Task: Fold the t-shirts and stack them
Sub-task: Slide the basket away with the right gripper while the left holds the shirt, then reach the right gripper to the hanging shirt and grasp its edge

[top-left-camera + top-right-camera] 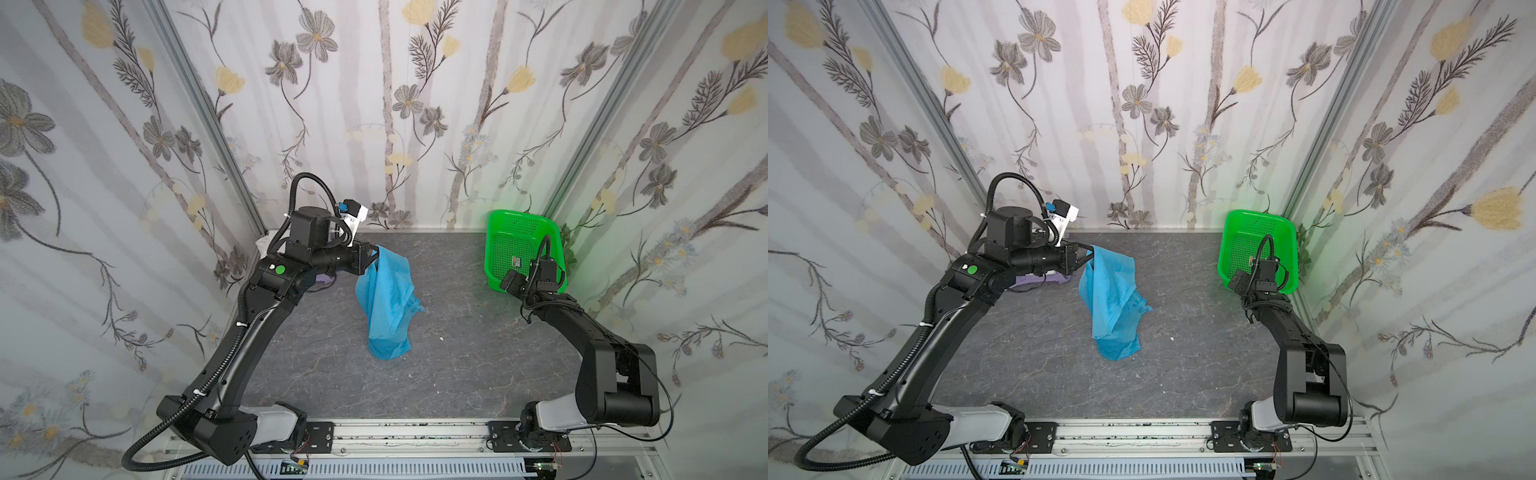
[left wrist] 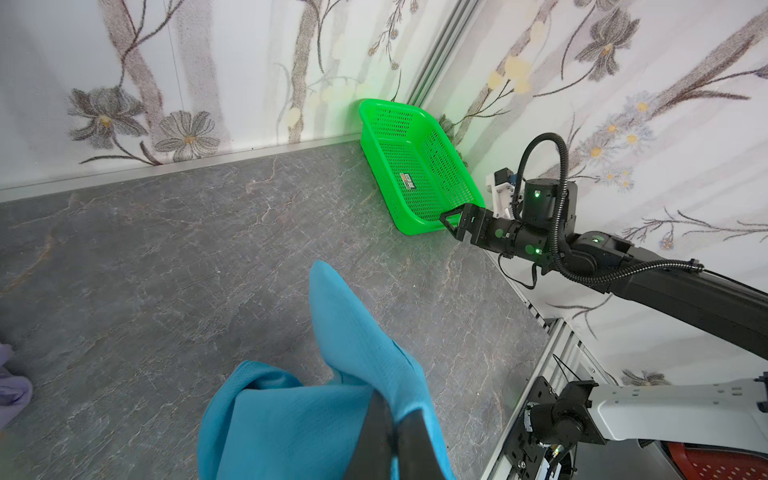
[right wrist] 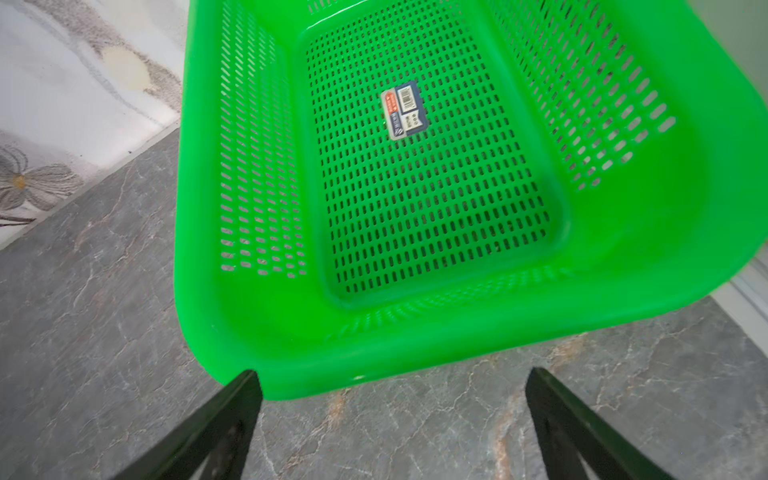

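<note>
A teal-blue t-shirt (image 1: 386, 303) (image 1: 1113, 303) hangs bunched from my left gripper (image 1: 374, 254) (image 1: 1089, 252) over the middle of the table, and its lower end reaches the tabletop. In the left wrist view the left gripper (image 2: 395, 411) is shut on a fold of this shirt (image 2: 291, 424). A lavender t-shirt (image 1: 325, 281) (image 1: 1038, 279) (image 2: 12, 386) lies under the left arm at the back left, mostly hidden. A bit of white cloth (image 1: 262, 246) peeks out behind that arm. My right gripper (image 1: 510, 283) (image 1: 1237, 283) (image 3: 392, 378) stands open and empty just before the basket's near rim.
A green perforated basket (image 1: 498, 249) (image 1: 1230, 249) (image 2: 374, 137) (image 3: 249, 332) sits in the back right corner, holding only a label sticker (image 3: 404, 109). Flowered walls close in the grey marbled table (image 1: 457, 374) on three sides. A metal rail (image 1: 415, 434) runs along the front.
</note>
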`<state>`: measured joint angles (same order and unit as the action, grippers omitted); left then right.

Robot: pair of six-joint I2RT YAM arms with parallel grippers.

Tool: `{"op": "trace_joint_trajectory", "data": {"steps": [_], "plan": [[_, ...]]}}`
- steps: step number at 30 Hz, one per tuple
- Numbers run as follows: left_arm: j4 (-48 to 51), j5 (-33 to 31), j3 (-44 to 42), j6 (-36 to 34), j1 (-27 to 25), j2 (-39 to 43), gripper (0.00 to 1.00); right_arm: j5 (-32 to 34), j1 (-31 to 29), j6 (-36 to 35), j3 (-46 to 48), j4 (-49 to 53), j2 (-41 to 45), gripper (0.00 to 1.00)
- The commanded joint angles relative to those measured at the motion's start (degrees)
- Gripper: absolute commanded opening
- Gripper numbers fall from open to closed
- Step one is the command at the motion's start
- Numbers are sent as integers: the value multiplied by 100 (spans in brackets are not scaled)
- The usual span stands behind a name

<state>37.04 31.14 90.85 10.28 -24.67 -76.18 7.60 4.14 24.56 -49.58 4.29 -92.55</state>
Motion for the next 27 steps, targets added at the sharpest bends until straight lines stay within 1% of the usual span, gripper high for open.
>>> {"op": "trace_joint_trajectory", "data": {"steps": [1,4,5,6,7,8,11,13,14,16,17,19,21,23,25,27], "plan": [[-175,76,176,-132,-29,-151,0,192,337,-273,107,40,15,100],[-195,134,303,-132,-97,-331,0,54,786,-351,202,55,61,100],[-197,147,333,-125,-123,-382,0,90,828,-367,220,33,67,100],[-205,147,367,-123,-165,-434,0,84,842,-393,206,16,253,100],[-210,156,398,-123,-207,-479,0,-41,815,-454,195,-10,332,100],[-206,165,430,-121,-242,-531,0,-208,789,-496,190,-41,408,100],[-100,275,626,-176,-373,-693,0,-1125,500,-818,289,-178,925,100],[-1,393,768,-267,-442,-775,0,-2011,223,-939,540,-477,1575,100],[6,468,797,-297,-449,-792,0,-2716,157,-956,639,-678,1891,100],[-19,643,851,-337,-458,-803,0,-4301,60,-808,1142,-1303,2557,100],[-29,693,878,-357,-462,-818,0,-4827,-3,-690,1263,-1558,2785,100],[-76,684,957,-334,-461,-855,0,-5512,-314,-574,1329,-1705,3246,100],[-137,604,1051,-257,-464,-922,0,-5837,-750,-602,1273,-1606,3582,100],[-314,459,1046,-98,-469,-926,0,-5984,-1317,-698,1241,-1434,3896,100],[-600,248,952,139,-477,-888,0,-5913,-1974,-752,1353,-1389,4216,100],[-844,177,847,313,-503,-825,0,-5668,-2481,-483,1565,-1668,4399,99]]}}
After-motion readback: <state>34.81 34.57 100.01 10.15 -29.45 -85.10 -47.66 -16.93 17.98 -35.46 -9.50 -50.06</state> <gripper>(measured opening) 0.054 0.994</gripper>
